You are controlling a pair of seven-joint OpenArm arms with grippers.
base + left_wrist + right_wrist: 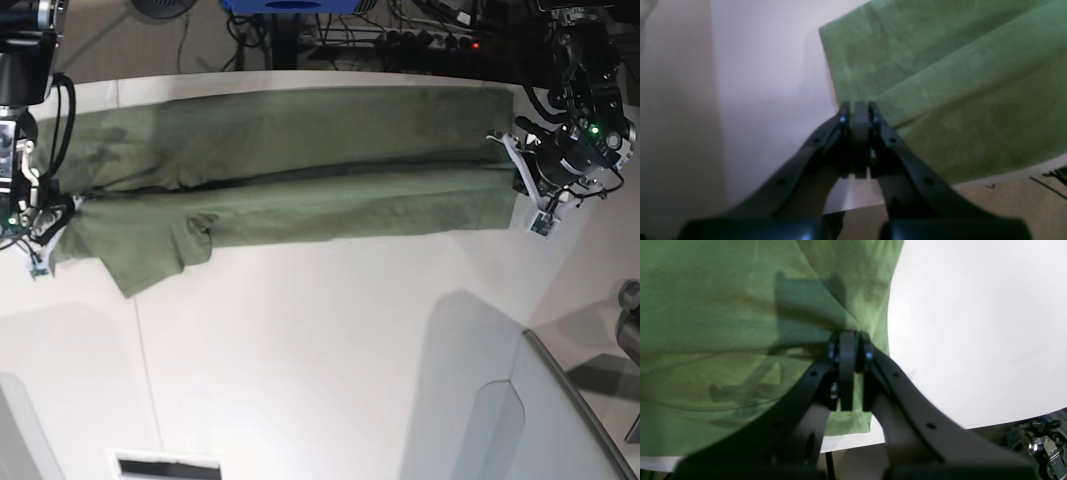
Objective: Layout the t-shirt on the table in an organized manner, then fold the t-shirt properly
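Olive t-shirt [300,165] lies stretched along the far side of the white table [330,340], lengthwise half-folded. Left gripper [860,111] and right gripper [848,343] both pinch the shirt's opposite ends. Keep tension even, lower the left end so edges align.

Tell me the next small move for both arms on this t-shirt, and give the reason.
Probably carry the left end toward the far side of the table while the right stays nearly still, laying the fold flat. The left gripper and right gripper look shut on opposite ends of the t-shirt, which is stretched lengthwise and already doubled along a crease.
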